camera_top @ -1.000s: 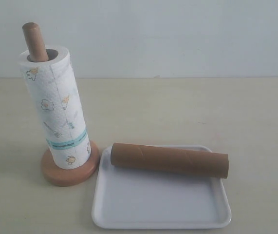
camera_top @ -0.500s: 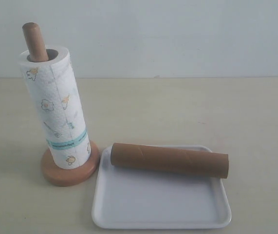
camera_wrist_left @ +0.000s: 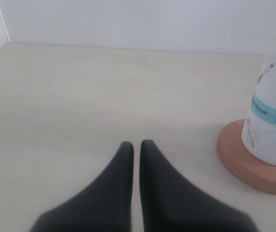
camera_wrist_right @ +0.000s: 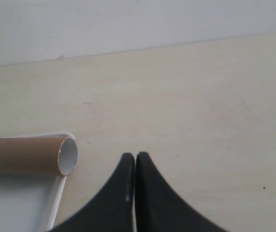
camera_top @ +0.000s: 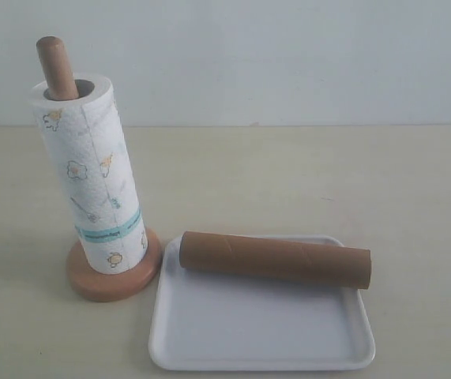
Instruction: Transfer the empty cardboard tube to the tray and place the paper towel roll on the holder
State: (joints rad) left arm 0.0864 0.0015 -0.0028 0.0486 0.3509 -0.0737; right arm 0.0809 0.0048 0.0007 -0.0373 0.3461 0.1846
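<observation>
Long plain brown hollow cardboard tube (camera_top: 275, 260): lying flat across the 12 o'clock side of the flat white glossy rectangular tray (camera_top: 257, 332), its 3 o'clock end over the rim. Thick white cartoon-printed paper towel roll (camera_top: 91, 181): upright on the light brown wooden holder (camera_top: 114, 283), at the tray's 10 o'clock, base just beside it. Left gripper (camera_wrist_left: 137, 144), right gripper (camera_wrist_right: 135, 155): black fingers together, empty, over the pale desk (camera_top: 328, 174).

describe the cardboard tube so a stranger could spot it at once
On the pale table, find the white tray low in the exterior view. The cardboard tube lies on its side along the tray's far rim. It is plain brown and hollow, unlike the upright white printed paper towel roll on the wooden holder beside it.
</observation>
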